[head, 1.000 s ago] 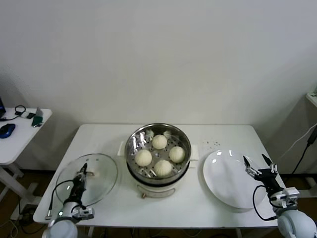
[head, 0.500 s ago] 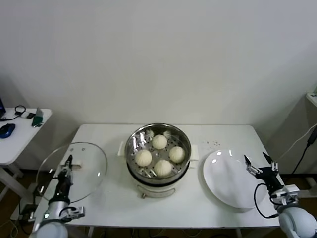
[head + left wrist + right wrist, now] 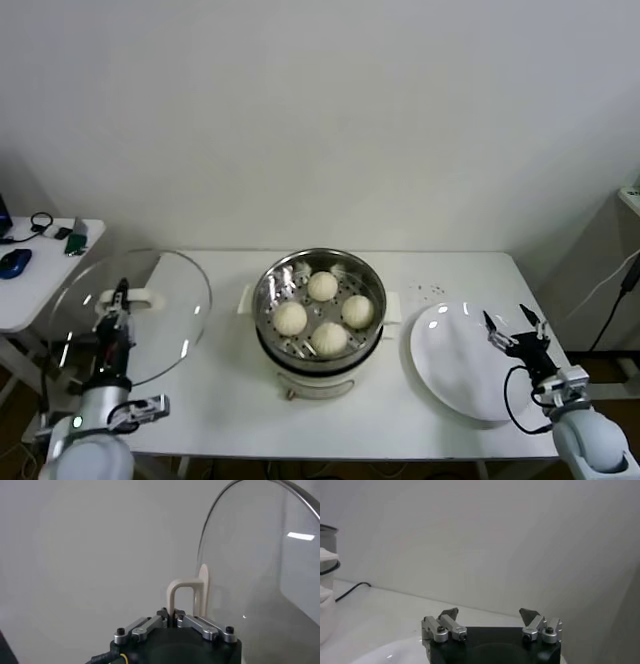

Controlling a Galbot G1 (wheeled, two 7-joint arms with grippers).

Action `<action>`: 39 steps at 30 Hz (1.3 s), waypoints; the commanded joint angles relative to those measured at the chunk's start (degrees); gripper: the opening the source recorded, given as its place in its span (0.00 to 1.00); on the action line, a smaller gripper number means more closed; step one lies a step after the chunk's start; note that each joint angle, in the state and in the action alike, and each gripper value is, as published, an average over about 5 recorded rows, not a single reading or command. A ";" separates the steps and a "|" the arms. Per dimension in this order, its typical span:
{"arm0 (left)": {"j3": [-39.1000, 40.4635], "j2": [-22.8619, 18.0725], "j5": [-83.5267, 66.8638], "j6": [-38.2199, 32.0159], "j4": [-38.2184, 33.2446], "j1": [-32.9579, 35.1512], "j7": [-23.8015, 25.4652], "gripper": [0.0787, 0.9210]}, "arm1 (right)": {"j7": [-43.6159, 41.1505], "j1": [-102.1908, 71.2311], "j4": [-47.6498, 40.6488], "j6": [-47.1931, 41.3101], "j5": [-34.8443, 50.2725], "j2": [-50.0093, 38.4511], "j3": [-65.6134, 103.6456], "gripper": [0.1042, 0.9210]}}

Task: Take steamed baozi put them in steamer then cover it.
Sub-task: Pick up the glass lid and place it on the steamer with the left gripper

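Observation:
Several cream-white baozi point(image 3: 322, 286) lie in the shiny steel steamer point(image 3: 268, 300) on its white pot base at the table's middle. My left gripper point(image 3: 120, 299) is shut on the cream handle point(image 3: 184, 594) of the clear glass cover point(image 3: 165, 310) and holds it lifted and tilted at the table's left end, left of the steamer. The cover point(image 3: 260, 575) stands on edge in the left wrist view. My right gripper point(image 3: 510, 329) is open and empty over the right part of the white plate point(image 3: 450, 365); in the right wrist view its gripper point(image 3: 489, 614) has its jaws wide apart.
The white table point(image 3: 400, 275) ends close behind and to both sides. A small side table point(image 3: 40, 265) with a mouse and small items stands at far left. A cable point(image 3: 350, 591) runs along the surface in the right wrist view.
My left gripper has lifted the cover off the table, raising and tilting it while moving left and back. The right gripper shifted slightly left over the plate.

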 commanded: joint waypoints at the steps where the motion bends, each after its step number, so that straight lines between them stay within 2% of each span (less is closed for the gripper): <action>1: 20.67 7.00 0.12 14.61 -4.42 -20.70 11.83 0.08 | 0.18 3.53 -1.53 -0.16 -1.70 0.52 -3.85 0.88; 5: 30.79 1.51 4.31 17.16 -0.58 -28.85 16.10 0.08 | 0.17 3.76 -1.90 0.16 -2.70 1.37 -4.32 0.88; 10: 37.59 -5.56 9.51 17.73 3.85 -33.89 20.64 0.08 | 0.12 3.14 -2.17 0.68 -4.11 2.40 -3.79 0.88; 19: 45.79 -11.08 12.85 17.85 9.51 -37.48 22.18 0.08 | 0.11 2.19 -2.14 1.05 -5.67 3.36 -2.13 0.88; 26: 47.24 -16.97 14.40 17.85 12.89 -36.28 21.28 0.08 | 0.01 1.22 -2.06 1.48 -6.47 3.66 -0.93 0.88; 39: 44.46 -21.36 15.31 17.85 16.11 -33.37 20.40 0.08 | -0.28 0.92 -2.32 1.92 -7.01 4.02 -0.48 0.88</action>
